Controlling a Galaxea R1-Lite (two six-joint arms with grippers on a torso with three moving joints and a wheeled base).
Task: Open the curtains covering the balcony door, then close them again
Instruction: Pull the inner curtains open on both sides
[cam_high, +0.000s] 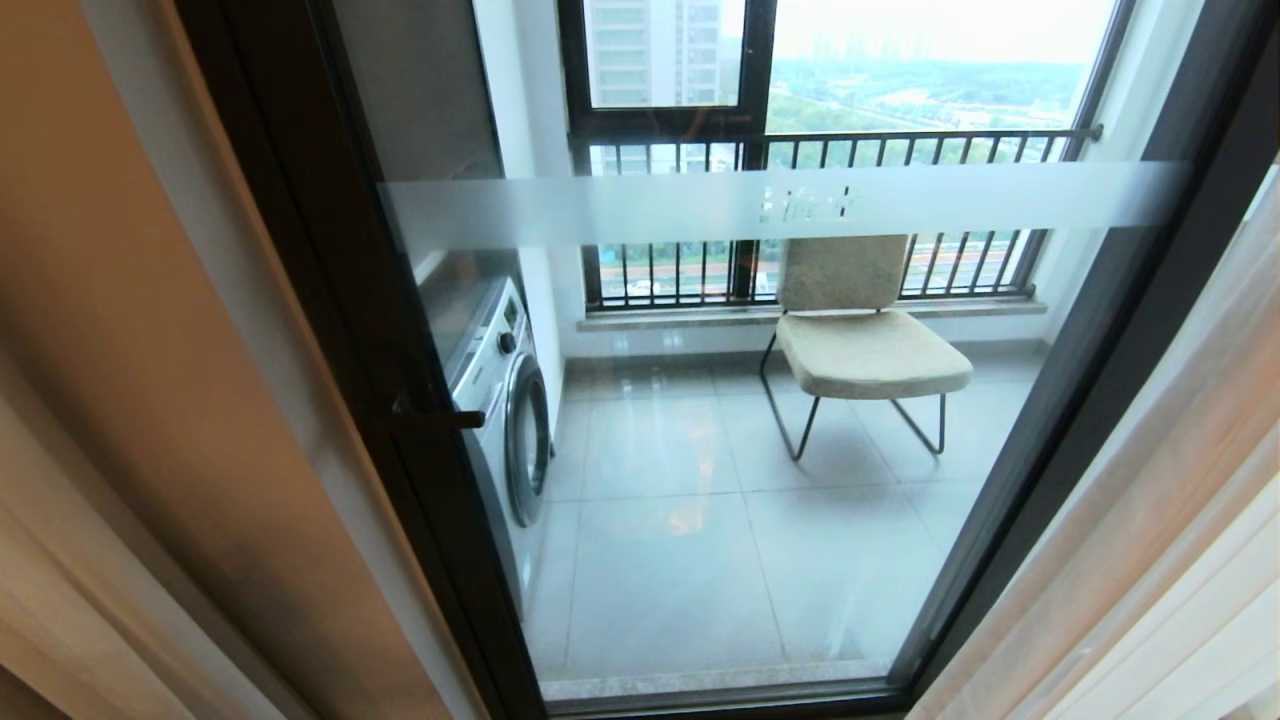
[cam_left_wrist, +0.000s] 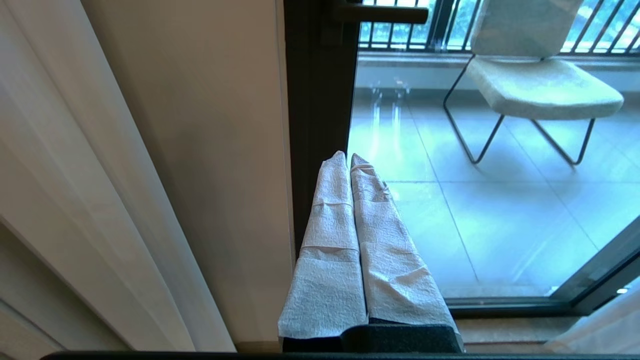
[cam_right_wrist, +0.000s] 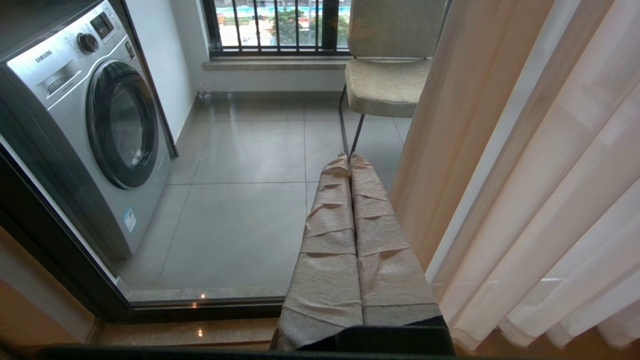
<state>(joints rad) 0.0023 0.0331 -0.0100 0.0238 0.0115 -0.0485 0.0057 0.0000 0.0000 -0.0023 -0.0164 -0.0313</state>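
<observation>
From the head camera you look down through the balcony door, a glass pane in a thick black frame with a frosted white band across it. The curtains are drawn back: sheer pale folds hang at the door's right edge, and thicker beige fabric hangs at its left edge beyond a strip of wall. Behind the glass, a washing machine stands against the left side of the door and a padded chair sits farther back by the railing. Neither arm shows here. In your left wrist camera, the left claw has its two cloth-wrapped fingers pressed together with nothing between them, its tip pointing at the door's black left frame, where a dark handle juts out; curtain folds hang off to the side, apart from the claw. In your right wrist camera, the right claw is likewise pressed together and empty, aimed at the door glass, with the sheer curtain just beside it but not touching, and the washing machine and chair beyond the glass.
</observation>
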